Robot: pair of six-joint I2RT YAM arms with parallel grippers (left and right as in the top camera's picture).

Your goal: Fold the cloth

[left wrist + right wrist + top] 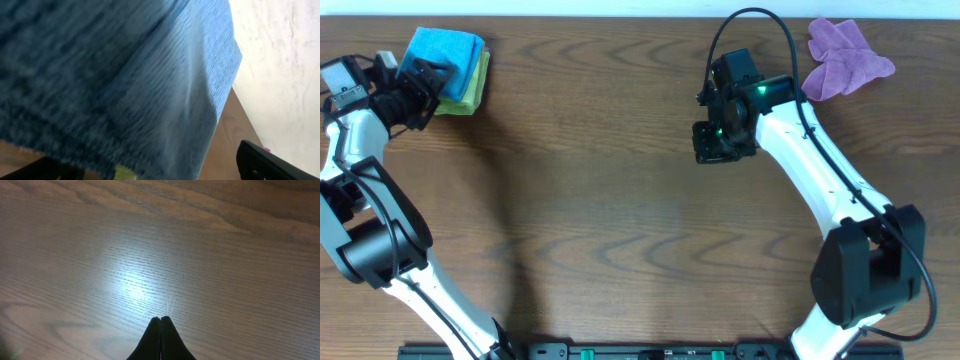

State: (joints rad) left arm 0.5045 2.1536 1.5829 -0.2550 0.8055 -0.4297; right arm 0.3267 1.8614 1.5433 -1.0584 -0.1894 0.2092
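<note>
A crumpled purple cloth (845,55) lies unfolded at the table's far right. A folded blue cloth (445,52) sits on a yellow-green cloth (473,92) at the far left. My left gripper (418,88) is right against that stack. In the left wrist view the blue cloth (110,75) fills the frame, with a sliver of the yellow-green cloth (125,173) below it. The left gripper (150,171) is open, its fingers spread at the frame's bottom corners. My right gripper (720,140) hovers over bare wood left of the purple cloth. Its fingers (160,318) are shut and empty.
The brown wooden table (600,200) runs across the middle between the arms. A white wall or surface (280,60) lies beyond the table's far edge. The arm bases stand at the front edge.
</note>
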